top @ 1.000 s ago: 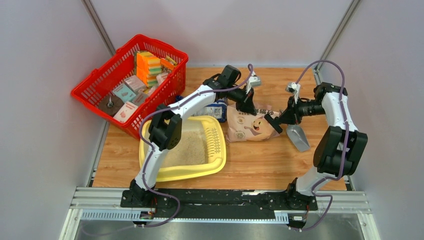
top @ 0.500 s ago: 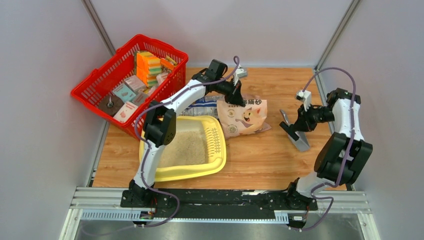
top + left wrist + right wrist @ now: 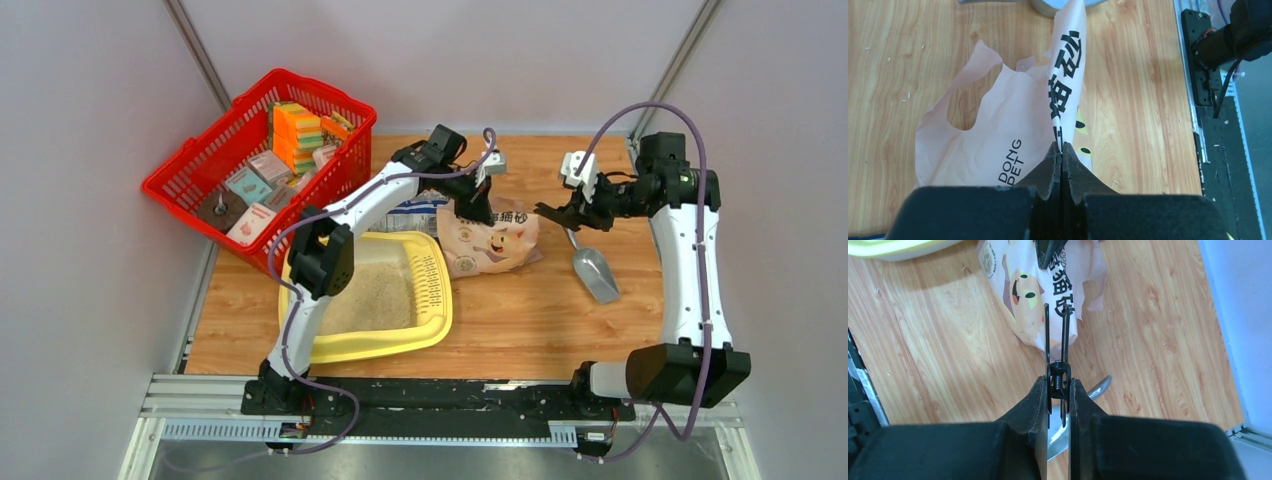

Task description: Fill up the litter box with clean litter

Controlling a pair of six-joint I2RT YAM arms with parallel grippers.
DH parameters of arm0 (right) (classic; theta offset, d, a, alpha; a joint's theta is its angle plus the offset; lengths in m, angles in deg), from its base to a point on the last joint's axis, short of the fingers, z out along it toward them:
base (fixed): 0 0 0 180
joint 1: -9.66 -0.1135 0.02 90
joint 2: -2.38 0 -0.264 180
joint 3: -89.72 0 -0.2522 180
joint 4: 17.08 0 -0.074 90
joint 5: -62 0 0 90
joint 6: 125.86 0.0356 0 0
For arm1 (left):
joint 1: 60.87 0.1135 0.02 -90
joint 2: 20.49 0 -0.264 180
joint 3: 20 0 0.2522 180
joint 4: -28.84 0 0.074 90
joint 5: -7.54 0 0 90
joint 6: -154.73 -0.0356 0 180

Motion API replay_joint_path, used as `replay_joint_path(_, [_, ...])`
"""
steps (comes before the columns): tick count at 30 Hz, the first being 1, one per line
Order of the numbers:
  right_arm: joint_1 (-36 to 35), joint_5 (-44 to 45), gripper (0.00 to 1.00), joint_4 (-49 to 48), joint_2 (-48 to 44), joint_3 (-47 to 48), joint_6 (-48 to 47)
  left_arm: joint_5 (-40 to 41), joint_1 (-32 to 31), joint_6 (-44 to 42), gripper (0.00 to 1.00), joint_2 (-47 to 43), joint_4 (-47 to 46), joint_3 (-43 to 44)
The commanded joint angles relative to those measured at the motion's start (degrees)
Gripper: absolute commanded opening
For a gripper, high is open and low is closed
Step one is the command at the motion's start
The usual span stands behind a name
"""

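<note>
left gripper (image 3: 479,210): your left claw is pinched tight on a raised fold at the top of the tan bag (image 3: 495,245). In the left wrist view the pads (image 3: 1050,165) meet with only the paper between them.

tan bag: it lies on the wooden table (image 3: 540,330) just right of the litter box, with the cartoon animal facing up. Dark lettering runs along the lifted fold (image 3: 1065,75), and the edge beside it is ragged (torn, by the look of it).

right gripper (image 3: 552,212): your right claw hangs above the table just right of the bag. Its fingers are nearly together, clamped on a small black spring clip (image 3: 1057,340). The clip's two thin prongs point toward the bag, and you cannot tell whether they touch it.

litter box (image 3: 385,346): it sits on the near-left part of the table, partly under your left arm, with its slotted grid strip along the right side.

clean litter (image 3: 375,295): a pale beige layer lies inside the box, and the arm hides part of it.

scoop (image 3: 597,275): grey metal, lying flat on the table to the right of the bag. It is on the near side of your right claw and apart from both.

red basket (image 3: 180,185): at the far left, holding boxes and packets, just beyond the litter box's far-left corner.

blue-and-white bag (image 3: 415,213): between the basket and the tan bag, mostly hidden by your left arm.
</note>
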Motion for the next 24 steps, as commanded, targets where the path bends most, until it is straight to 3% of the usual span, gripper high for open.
replay_joint_path(1, [-1.5, 4.8, 0.00, 17.2, 3.3, 2.4, -5.6, -0.2, -1.1, -9.6, 0.00, -4.9, 6.9, 2.5])
replay_joint_path(7, [-4.1, 7.1, 0.00, 13.8, 6.4, 4.0, -5.5, 0.6, -2.2, -9.5, 0.00, -8.2, 4.9, -2.7])
replay_joint_path(12, [-6.9, 10.8, 0.00, 13.5, 9.6, 5.0, -6.9, 2.1, -2.8, -4.9, 0.00, -11.3, -4.9, -9.4])
replay_joint_path(18, [-7.4, 11.5, 0.00, 17.8, 11.9, 8.2, -7.4, 3.4, -3.1, -2.6, 0.00, -12.1, -8.6, -10.3])
replay_joint_path(24, [-7.7, 12.5, 0.00, 17.8, 9.8, 5.0, -6.4, 4.0, -3.0, -1.3, 0.00, -12.0, -10.5, -10.6])
